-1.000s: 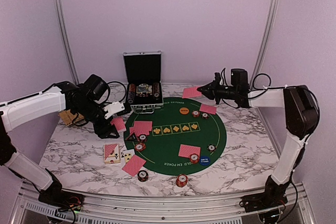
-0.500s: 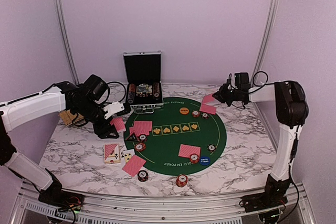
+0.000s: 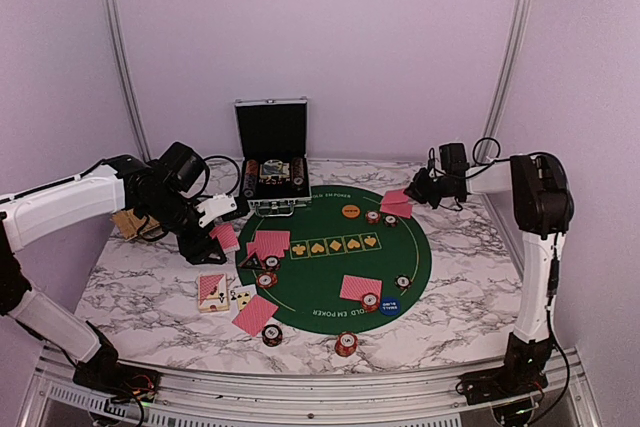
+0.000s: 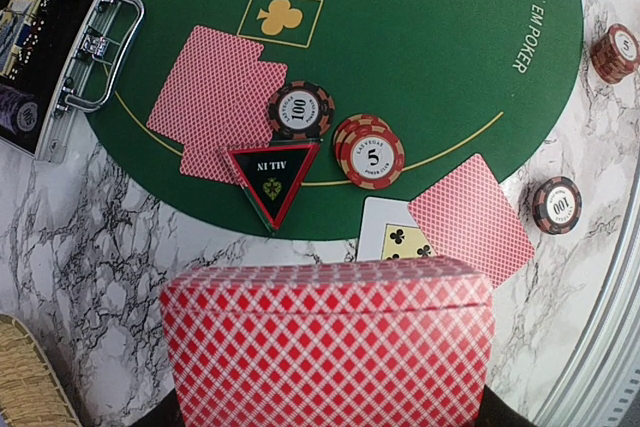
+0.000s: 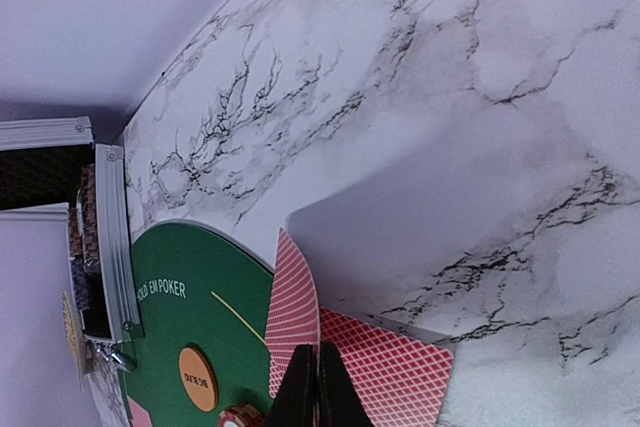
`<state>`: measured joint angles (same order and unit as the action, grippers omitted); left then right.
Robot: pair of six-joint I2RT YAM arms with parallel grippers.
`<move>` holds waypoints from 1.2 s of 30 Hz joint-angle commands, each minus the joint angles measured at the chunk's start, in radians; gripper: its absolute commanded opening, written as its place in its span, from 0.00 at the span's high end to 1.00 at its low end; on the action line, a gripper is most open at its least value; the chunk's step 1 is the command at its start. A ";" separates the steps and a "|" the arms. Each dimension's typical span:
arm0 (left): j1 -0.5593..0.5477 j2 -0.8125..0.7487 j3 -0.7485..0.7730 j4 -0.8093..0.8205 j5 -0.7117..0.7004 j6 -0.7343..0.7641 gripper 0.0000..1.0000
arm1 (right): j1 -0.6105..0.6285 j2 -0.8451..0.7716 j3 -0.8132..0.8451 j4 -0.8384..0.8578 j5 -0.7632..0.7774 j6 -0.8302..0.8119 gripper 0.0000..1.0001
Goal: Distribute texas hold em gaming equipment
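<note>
My left gripper (image 3: 214,239) hovers over the marble left of the green poker mat (image 3: 330,252), shut on a deck of red-backed cards (image 4: 328,342). Below it lie a black triangular marker (image 4: 272,175), striped chips (image 4: 371,155) and loose cards (image 4: 220,87). My right gripper (image 5: 319,372) is at the mat's far right edge, shut on a single red-backed card (image 5: 295,312) held on edge, just above another card (image 5: 390,372) lying flat. An orange disc (image 3: 349,211) and a blue disc (image 3: 389,306) rest on the mat.
An open silver-edged black case (image 3: 272,162) stands at the back of the mat. A woven tan tray (image 3: 128,222) sits at the left, behind my left arm. More chips (image 3: 345,343) lie on the marble near the front edge.
My right gripper has carried its card rightward and down, from above the mat's back edge to the flat card at the far right. The left arm has not moved.
</note>
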<state>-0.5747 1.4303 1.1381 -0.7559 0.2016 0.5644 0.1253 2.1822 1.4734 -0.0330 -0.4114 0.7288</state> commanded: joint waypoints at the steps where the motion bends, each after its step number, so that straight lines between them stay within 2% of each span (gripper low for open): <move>1: 0.004 -0.005 0.025 -0.014 0.020 0.006 1.00 | 0.007 -0.022 -0.022 -0.034 0.014 -0.042 0.90; 8: 0.004 0.003 0.028 -0.014 0.028 0.006 1.00 | 0.017 -0.091 -0.033 -0.098 0.064 -0.084 0.58; 14: 0.004 0.001 0.023 -0.013 0.029 0.007 1.00 | 0.042 -0.230 -0.076 -0.156 0.163 -0.116 0.40; 18: 0.004 0.001 0.028 -0.013 0.028 0.006 1.00 | 0.118 -0.332 -0.123 -0.167 0.184 -0.132 0.29; 23: 0.004 0.000 0.041 -0.014 0.035 -0.001 1.00 | 0.254 -0.422 -0.243 -0.053 0.011 -0.038 0.21; 28: 0.004 0.002 0.042 -0.013 0.029 0.003 1.00 | 0.413 -0.424 -0.327 0.179 -0.191 0.126 0.16; 31: 0.003 0.005 0.046 -0.013 0.027 0.003 1.00 | 0.520 -0.387 -0.307 0.258 -0.254 0.193 0.14; 36: 0.003 0.016 0.058 -0.013 0.042 -0.011 1.00 | 0.632 -0.274 -0.212 0.327 -0.325 0.239 0.13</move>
<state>-0.5747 1.4334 1.1496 -0.7612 0.2131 0.5636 0.6910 1.8378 1.1687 0.1631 -0.6327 0.8902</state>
